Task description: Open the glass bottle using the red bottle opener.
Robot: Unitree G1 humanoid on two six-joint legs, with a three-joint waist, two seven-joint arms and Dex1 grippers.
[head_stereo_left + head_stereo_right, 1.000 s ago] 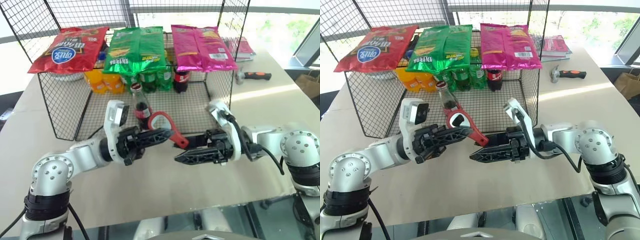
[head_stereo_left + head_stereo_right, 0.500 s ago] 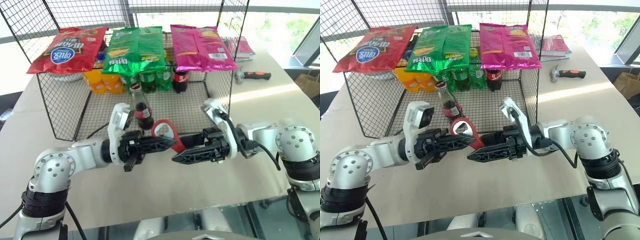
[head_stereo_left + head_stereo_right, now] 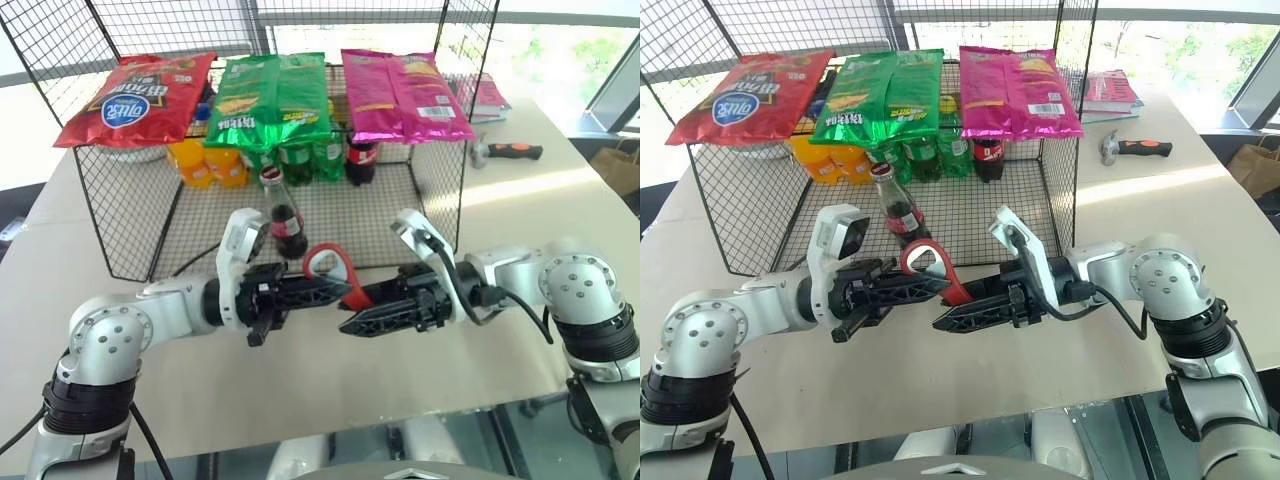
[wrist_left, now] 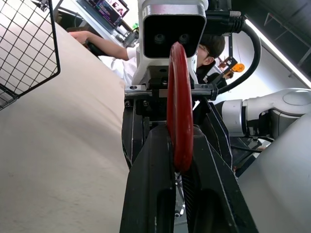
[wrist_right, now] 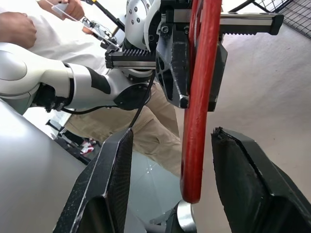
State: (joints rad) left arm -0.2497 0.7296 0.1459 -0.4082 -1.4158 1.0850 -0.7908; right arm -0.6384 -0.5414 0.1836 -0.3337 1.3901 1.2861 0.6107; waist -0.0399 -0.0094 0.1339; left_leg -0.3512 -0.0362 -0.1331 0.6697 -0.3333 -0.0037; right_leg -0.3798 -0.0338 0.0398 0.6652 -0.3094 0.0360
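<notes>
Left eye view puts both arms low over the pale surface (image 3: 330,370), meeting just in front of a black wire rack (image 3: 130,230). The left gripper (image 3: 335,290) points level toward the right one, its jaws clamped tight on the red bottle opener (image 3: 330,265), which stands on edge with its ring head up and its handle running down toward the right gripper (image 3: 350,318). In the left wrist view the opener (image 4: 180,107) sits edge-on, pinched between the two black fingers (image 4: 148,194).

The right gripper faces the left one from the other side. In the right wrist view its jaws stand partly apart, one black finger (image 5: 104,189) on either side of the opener's red handle (image 5: 199,97), with daylight between each finger and the handle; neither pad touches it.

The glass bottle (image 3: 283,217) stands upright inside the rack, on its wire floor near the front, just behind the left gripper, with its red cap on. Behind it a row of orange, green and dark plastic bottles (image 3: 290,160) lines the back of the rack. Three snack bags lie across the rack's top: a red bag (image 3: 135,95), a green bag (image 3: 275,100) and a pink bag (image 3: 400,90). Off to the right, well apart from the arms, a hammer (image 3: 505,152) lies on the surface. A person's hand (image 5: 17,29) shows in the right wrist view, behind the left arm.
</notes>
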